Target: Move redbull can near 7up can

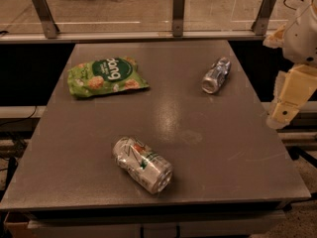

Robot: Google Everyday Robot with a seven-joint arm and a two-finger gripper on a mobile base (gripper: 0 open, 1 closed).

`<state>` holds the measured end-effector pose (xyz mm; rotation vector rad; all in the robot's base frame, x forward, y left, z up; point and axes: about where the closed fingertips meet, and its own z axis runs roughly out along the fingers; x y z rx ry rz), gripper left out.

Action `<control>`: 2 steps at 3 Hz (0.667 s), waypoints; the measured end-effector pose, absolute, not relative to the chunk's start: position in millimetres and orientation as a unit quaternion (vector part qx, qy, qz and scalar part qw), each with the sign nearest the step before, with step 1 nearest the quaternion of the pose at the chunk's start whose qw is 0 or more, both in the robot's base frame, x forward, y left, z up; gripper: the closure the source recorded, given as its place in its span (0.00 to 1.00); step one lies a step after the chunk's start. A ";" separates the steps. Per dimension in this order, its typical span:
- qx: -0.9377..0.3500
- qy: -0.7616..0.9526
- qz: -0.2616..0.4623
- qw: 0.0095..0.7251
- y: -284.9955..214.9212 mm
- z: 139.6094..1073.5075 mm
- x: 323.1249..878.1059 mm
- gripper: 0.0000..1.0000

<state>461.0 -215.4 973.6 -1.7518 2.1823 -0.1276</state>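
The redbull can [216, 75] is slim, silver with dark blue patches. It lies on its side at the back right of the grey table [208, 148]. The 7up can [142, 164] is wider, silver-white with green and red marks, and dented. It lies on its side near the table's front middle. My gripper [283, 114] hangs at the far right, just off the table's right edge, to the right of and nearer than the redbull can. It holds nothing that I can see. The two cans lie well apart.
A green snack bag [106, 76] lies at the back left of the table. A rail with metal posts [178, 14] runs behind the table. The white arm body [303, 31] sits at the upper right edge.
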 end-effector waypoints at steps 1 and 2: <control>-0.643 0.742 -0.055 0.182 -216.9 962.7 506.0 0.00; -0.679 0.704 -0.061 0.197 -217.2 948.7 557.4 0.00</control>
